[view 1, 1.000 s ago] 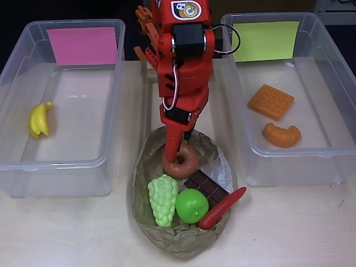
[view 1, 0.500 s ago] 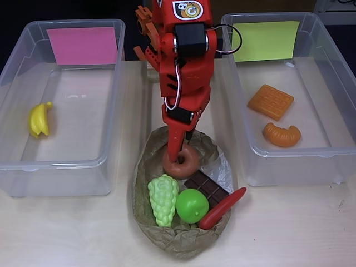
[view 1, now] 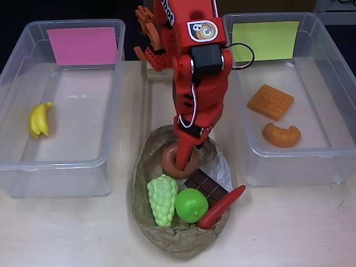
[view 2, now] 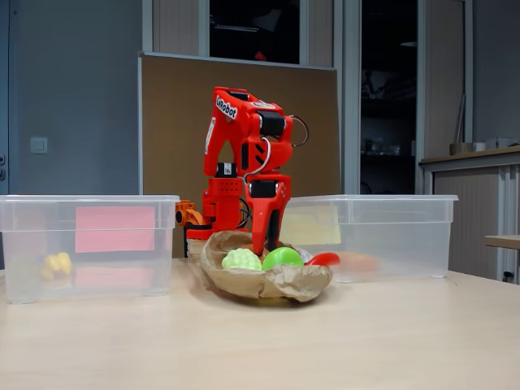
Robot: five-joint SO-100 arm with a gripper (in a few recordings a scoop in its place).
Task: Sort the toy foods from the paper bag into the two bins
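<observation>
The crumpled brown paper bag (view 1: 146, 167) lies on the table between the two bins. In it are a brown donut (view 1: 167, 161), light green grapes (view 1: 162, 199), a green apple (view 1: 192, 204), a dark chocolate bar (view 1: 207, 187) and a red chili (view 1: 222, 207). My red gripper (view 1: 182, 160) reaches down into the middle of the donut. Its jaws are hidden by the arm, so I cannot tell whether they hold it. The left bin (view 1: 55, 164) has a pink card and holds yellow bananas (view 1: 39, 119). The right bin (view 1: 289, 151) has a yellow-green card and holds an orange waffle (view 1: 271, 102) and a croissant (view 1: 282, 135).
The fixed view shows the arm (view 2: 248, 175) bent down over the bag (view 2: 268, 283), with the grapes (view 2: 240, 260) and apple (view 2: 282, 257) at the bag's front. Bare tabletop (view 1: 289, 228) stretches in front of the bins.
The arm has swung right and leaned further over the bag. The finger has shifted from the donut's left rim to its middle, and the donut nudged slightly up-left.
</observation>
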